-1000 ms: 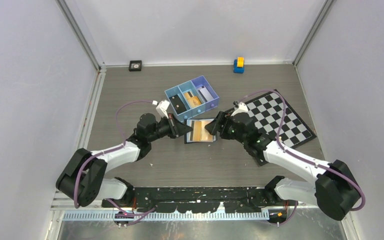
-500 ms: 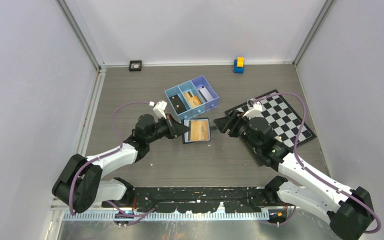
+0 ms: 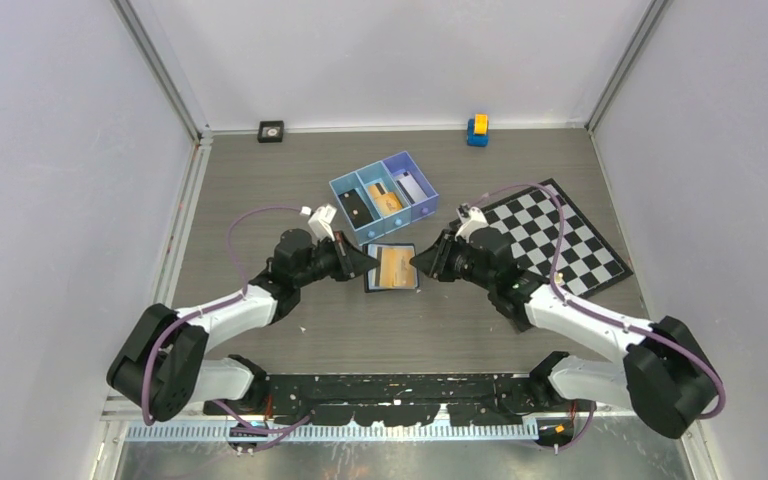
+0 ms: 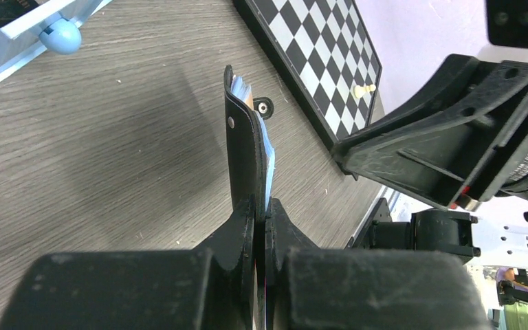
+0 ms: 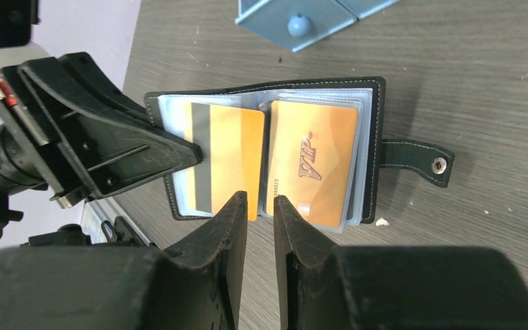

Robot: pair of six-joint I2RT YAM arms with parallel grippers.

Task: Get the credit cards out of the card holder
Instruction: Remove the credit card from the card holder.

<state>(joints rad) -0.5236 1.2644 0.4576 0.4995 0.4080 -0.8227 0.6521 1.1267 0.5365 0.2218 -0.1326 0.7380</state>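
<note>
The black card holder (image 3: 392, 267) lies open between both arms, with orange-gold credit cards (image 3: 394, 264) showing in its clear sleeves. My left gripper (image 3: 368, 262) is shut on the holder's left flap, which I see edge-on (image 4: 244, 137) between its tips (image 4: 261, 203). In the right wrist view, one card with a dark stripe (image 5: 230, 155) sits in the left page and another card (image 5: 313, 161) in the right. My right gripper (image 5: 258, 199) is at the holder's near edge by the fold, its jaws a narrow gap apart. Table shows through that gap, with the striped card's corner at its top.
A blue three-compartment tray (image 3: 383, 196) with small items stands just beyond the holder. A black-and-white chequered board (image 3: 555, 230) lies at the right, behind my right arm. By the back wall sit a blue-and-yellow block (image 3: 477, 129) and a small black square (image 3: 271, 131).
My right gripper drew back to the right, then returned to the holder's edge while its jaws narrowed from wide open. The holder shifted slightly left in my left gripper.
</note>
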